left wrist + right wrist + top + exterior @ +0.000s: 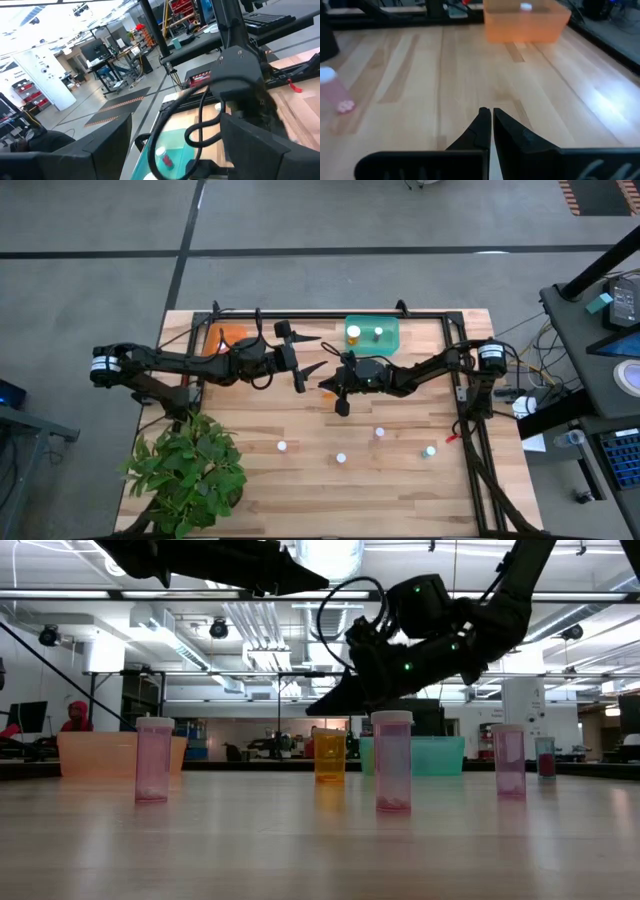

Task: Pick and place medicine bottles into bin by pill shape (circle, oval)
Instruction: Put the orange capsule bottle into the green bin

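Several small bottles with white caps stand upright on the wooden table: three pink ones and a green one near the front point(282, 447) point(341, 458) point(379, 433) point(428, 451) and an orange one point(329, 756) mid-table. My right gripper point(491, 117) is shut and empty, above the table beside the orange bottle point(328, 389). It also shows in the high view point(338, 396). My left gripper point(298, 353) is open and empty, held high between the orange bin point(228, 338) and the green bin point(372, 333). Two bottles point(353, 333) stand in the green bin.
A leafy plant point(188, 470) stands at the near left corner. A black frame point(330, 315) runs along the table's far edge and sides. In the right wrist view, one pink bottle point(334, 92) stands to the side and the orange bin point(526, 22) holds one bottle.
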Robot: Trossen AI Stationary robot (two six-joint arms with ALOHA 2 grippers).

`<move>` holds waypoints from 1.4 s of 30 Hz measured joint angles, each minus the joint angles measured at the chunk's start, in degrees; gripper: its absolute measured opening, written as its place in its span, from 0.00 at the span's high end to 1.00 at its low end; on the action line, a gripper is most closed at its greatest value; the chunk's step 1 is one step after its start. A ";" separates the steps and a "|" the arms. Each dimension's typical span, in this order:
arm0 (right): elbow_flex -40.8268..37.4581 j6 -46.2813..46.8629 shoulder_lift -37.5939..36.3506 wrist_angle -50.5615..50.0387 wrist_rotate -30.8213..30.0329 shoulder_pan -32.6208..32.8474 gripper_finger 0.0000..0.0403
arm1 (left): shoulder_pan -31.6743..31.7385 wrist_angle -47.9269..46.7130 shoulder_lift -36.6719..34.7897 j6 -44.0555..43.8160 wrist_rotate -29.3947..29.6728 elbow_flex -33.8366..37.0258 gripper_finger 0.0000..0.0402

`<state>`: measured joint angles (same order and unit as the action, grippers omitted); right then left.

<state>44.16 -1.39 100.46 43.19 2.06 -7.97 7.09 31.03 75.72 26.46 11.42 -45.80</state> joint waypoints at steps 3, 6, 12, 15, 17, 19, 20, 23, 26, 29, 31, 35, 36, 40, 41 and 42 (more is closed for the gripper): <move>0.00 0.90 1.91 -0.12 -0.12 -0.06 0.98 | 0.04 0.01 0.00 0.00 0.00 0.02 0.30; 0.09 2.02 2.84 0.65 -0.14 -0.02 0.98 | 0.02 0.02 0.00 -0.01 0.00 0.02 0.30; 0.02 2.56 1.48 1.61 -0.08 0.25 0.98 | 0.02 0.08 0.00 -0.09 0.00 0.00 0.30; 0.02 1.55 -0.22 1.65 -0.10 0.22 0.98 | 0.02 0.07 -0.02 -0.09 0.00 0.00 0.30; 0.02 1.40 -0.93 1.65 -0.12 0.22 0.98 | 0.02 0.07 0.00 -0.09 0.00 0.00 0.30; 0.02 1.31 -1.34 1.49 -0.12 0.22 0.98 | 0.02 0.07 -0.02 -0.09 0.00 0.00 0.30; 0.02 1.03 -1.35 1.62 -0.10 0.22 0.98 | 0.02 0.06 0.00 -0.09 0.00 0.00 0.30; 0.04 0.92 -0.81 1.44 -0.12 0.22 0.98 | 0.02 0.07 -0.01 -0.09 0.00 0.00 0.30; 0.04 0.92 0.73 0.30 -0.54 0.22 0.98 | 0.02 0.07 0.00 -0.09 0.00 0.00 0.30; 0.02 0.92 2.15 0.47 -0.60 0.22 0.98 | 0.02 0.09 -0.02 -0.09 0.00 -0.03 0.30; 0.02 0.94 2.30 0.53 -0.58 0.22 0.98 | 0.01 0.07 -0.02 -0.09 0.00 -0.05 0.30; 0.07 0.74 1.62 0.48 -0.58 0.22 0.98 | 0.00 0.17 -0.02 -0.09 0.00 -0.05 0.30; 0.14 0.50 1.09 0.51 -0.59 0.22 0.98 | 0.00 0.17 -0.02 -0.09 0.00 -0.05 0.30; 0.20 -0.12 -1.70 0.55 -0.60 0.22 0.98 | 0.00 0.13 -0.01 -0.09 0.00 -0.05 0.30; 0.20 -0.10 -2.38 0.07 -0.60 0.22 0.98 | 0.00 0.07 -0.01 -0.09 0.00 -0.05 0.30; 0.20 -0.12 -2.90 -0.12 -0.60 0.22 0.98 | 0.00 0.04 -0.02 -0.09 0.00 -0.05 0.30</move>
<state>44.36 -1.51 97.56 43.07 1.45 -7.75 7.09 31.07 75.71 26.37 11.42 -45.84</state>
